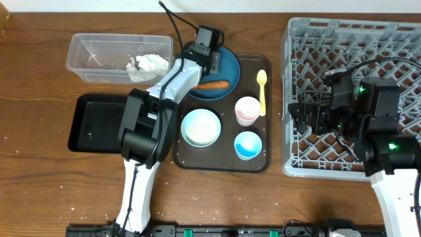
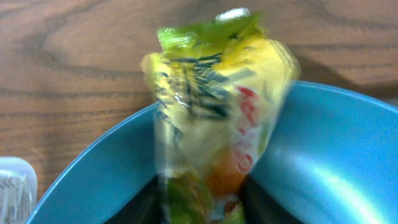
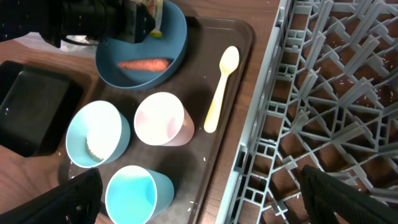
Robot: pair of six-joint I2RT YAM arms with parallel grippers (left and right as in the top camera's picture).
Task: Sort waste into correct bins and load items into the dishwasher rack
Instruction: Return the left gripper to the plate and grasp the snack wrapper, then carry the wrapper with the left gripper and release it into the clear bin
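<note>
The green-yellow wrapper (image 2: 211,106) stands at the far rim of the dark-blue plate (image 2: 336,162), pinched low between the left gripper's (image 2: 202,208) jaws. It looks light, crinkly and slippery, so a flat edge seems the best hold. Its red lettering is too blurred to read. The right gripper's (image 3: 205,199) jaws gape over the dishwasher rack (image 3: 323,93).

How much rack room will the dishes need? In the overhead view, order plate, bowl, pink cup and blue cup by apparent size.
1. Plate, though the left arm hides part of it.
2. Bowl.
3. Pink cup and blue cup: they look alike, so no ranking between them.
</note>
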